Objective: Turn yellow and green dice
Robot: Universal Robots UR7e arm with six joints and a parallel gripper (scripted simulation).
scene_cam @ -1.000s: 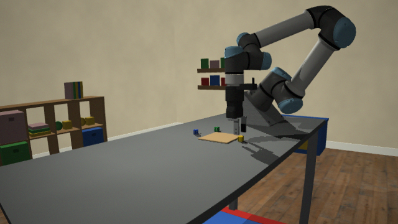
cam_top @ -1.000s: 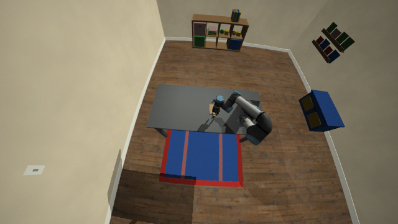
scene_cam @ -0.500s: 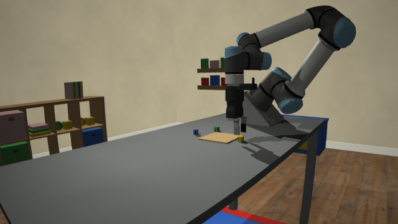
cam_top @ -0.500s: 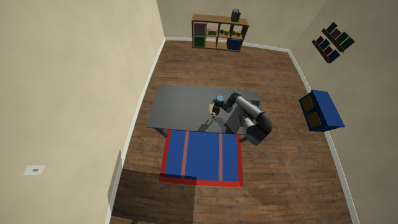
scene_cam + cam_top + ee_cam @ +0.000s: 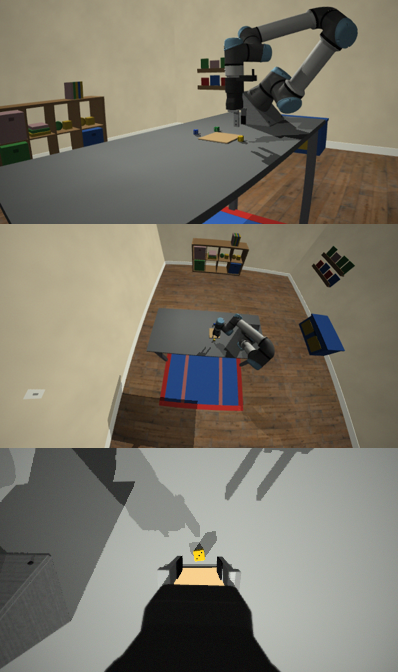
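The tan mat (image 5: 220, 137) lies flat on the grey table. The yellow die (image 5: 240, 138) sits on the table just off the mat's near right corner; it also shows in the wrist view (image 5: 199, 555) beyond the fingertips. The green die (image 5: 216, 129) and the blue die (image 5: 196, 132) sit on the table behind the mat, off it. My gripper (image 5: 239, 121) hangs open and empty above the mat's far right part, well above the dice. In the wrist view my gripper (image 5: 199, 563) frames a strip of mat (image 5: 198, 577).
The robot's base block (image 5: 264, 116) stands on the table's far right. The table edge runs some way off on the right of the yellow die. A shelf unit (image 5: 50, 124) stands at the back left wall.
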